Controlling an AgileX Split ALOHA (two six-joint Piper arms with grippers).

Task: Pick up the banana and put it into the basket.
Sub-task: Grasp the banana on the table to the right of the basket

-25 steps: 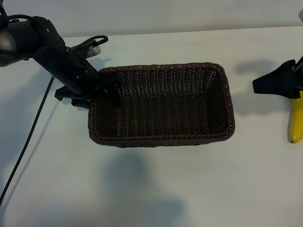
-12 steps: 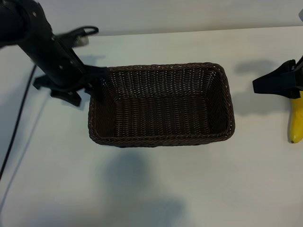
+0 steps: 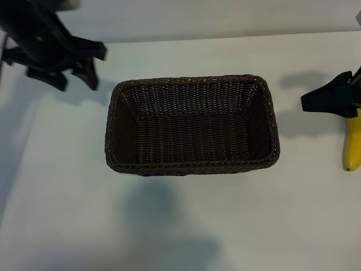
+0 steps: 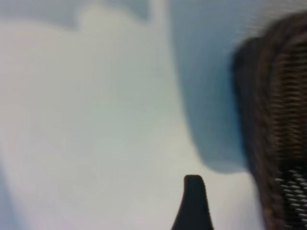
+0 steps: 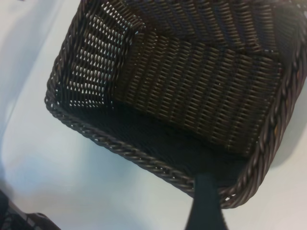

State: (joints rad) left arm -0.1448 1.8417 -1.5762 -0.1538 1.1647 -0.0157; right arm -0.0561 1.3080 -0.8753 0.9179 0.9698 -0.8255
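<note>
Wicker basket (image 3: 192, 84), one; banana (image 3: 353, 144), one; both claws apart, empty.

Exterior view: set high outside the rig, looking steeply down on the white table (image 3: 186, 226), far enough off to take in the whole basket (image 3: 192, 164) between the left gripper (image 3: 76, 76) and the right gripper (image 3: 330, 101), with the banana (image 3: 353, 148) just below the right one.

Left wrist view: mounted behind the left gripper, aimed steeply down past one fingertip (image 4: 194, 201), close over the table (image 4: 96, 120); only the blurred near rim of the basket (image 4: 273, 110) just beside the finger.

Right wrist view: mounted behind the right gripper, slanting down across the basket (image 5: 144, 160) from near, one finger (image 5: 206, 201) at the rim.

Shared by all three: the basket and the table around it.
</note>
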